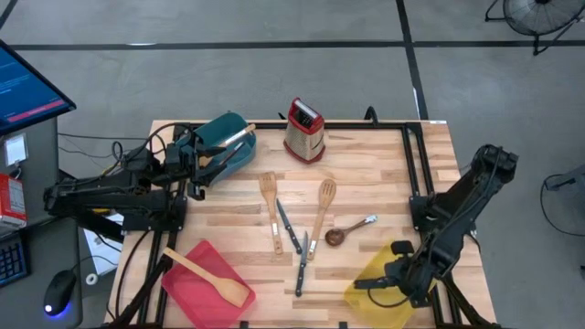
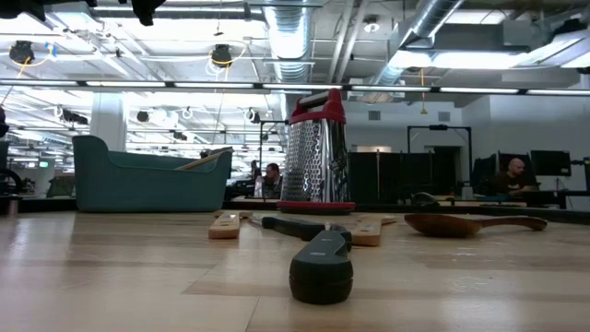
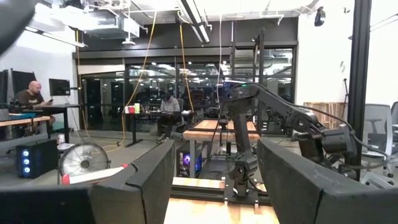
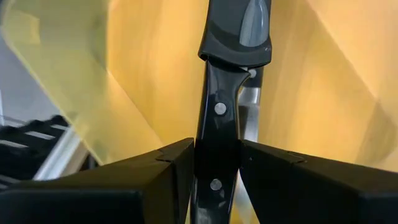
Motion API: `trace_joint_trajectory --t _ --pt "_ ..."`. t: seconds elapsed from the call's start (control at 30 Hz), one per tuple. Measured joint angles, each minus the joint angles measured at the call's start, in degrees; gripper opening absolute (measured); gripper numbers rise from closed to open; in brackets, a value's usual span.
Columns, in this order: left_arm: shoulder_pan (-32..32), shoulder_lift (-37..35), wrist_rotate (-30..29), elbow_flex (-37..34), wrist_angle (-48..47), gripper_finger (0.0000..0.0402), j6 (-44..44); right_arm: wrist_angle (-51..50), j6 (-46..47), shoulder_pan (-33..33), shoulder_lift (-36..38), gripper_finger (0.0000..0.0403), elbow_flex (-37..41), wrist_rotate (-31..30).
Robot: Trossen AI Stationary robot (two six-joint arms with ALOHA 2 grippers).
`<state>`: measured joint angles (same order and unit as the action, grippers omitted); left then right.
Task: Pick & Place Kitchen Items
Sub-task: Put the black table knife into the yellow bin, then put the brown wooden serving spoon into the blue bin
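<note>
Now right pincer (image 4: 214,163) gripping knife (image 4: 219,124)

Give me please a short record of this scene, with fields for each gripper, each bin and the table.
left gripper: open, empty, beside teal bin
right gripper: shut on knife, over yellow bin
teal bin: holds a wooden utensil
red bin: holds a wooden spatula
table: grater, two slotted spatulas, wooden spoon, two knives
</note>
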<state>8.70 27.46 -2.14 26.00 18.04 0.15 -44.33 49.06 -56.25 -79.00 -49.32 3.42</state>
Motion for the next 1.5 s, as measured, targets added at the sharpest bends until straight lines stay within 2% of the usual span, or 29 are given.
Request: trace_joint_trajectory --t 0.4,0.83,0.93,1.07,1.2,1.33,1.5 --pt "0.0 0.0 -0.5 0.0 0.0 0.0211 0.0 0.0 -0.1 -1.6 -6.7 0.0124 0.0 0.2" --pt "0.0 0.0 -0.9 0.0 0.0 0.0211 0.0 -0.2 1.9 -1.2 -7.6 0.0193 0.0 0.2" --pt "0.0 0.0 -0.9 0.0 0.0 0.0211 0.0 -0.3 3.9 0.2 -7.1 0.0213 0.0 2.2" --pt "0.0 0.0 -1.6 0.0 0.0 0.0211 0.0 -0.3 5.2 4.3 -4.6 0.0239 0.0 7.8" --pt "0.0 0.0 -2.7 0.0 0.0 0.0211 0.0 -0.2 5.5 10.6 -0.7 0.0249 0.0 12.1" --pt "0.0 0.0 -2.9 0.0 0.0 0.0211 0.0 1.2 5.2 18.2 3.3 0.0249 0.0 13.1" --pt "0.0 0.0 -2.9 0.0 0.0 0.0211 0.0 8.7 -1.0 28.2 6.5 0.0249 0.0 12.8"
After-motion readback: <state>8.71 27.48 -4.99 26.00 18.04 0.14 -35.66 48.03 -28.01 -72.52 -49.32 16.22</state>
